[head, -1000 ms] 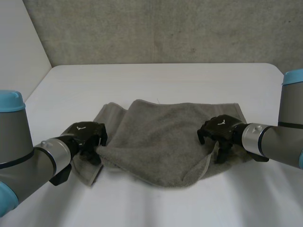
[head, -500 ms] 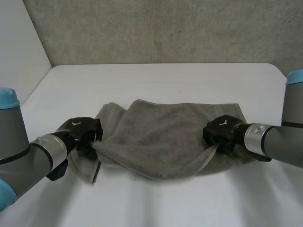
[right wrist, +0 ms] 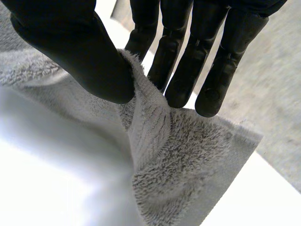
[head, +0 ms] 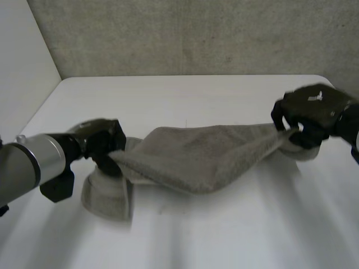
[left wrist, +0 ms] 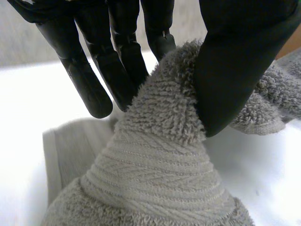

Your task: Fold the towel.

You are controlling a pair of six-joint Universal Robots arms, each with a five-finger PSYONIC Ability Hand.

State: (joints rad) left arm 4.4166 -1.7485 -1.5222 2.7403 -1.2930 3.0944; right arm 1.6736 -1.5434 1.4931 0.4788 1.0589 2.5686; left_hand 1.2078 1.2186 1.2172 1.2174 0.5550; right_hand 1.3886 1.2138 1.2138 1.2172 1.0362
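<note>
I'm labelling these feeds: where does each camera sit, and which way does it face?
Head view: between and behind the arms, looking down at the table; shows both arms, left hand, right hand.
Left wrist view: on that wrist, along the palm; left hand pinching the towel.
Right wrist view: likewise; right hand pinching it.
Shared: the towel.

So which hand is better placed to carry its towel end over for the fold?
Probably the right hand: it pinches its end of the towel raised above the table, while cloth below the left hand sags onto it.
</note>
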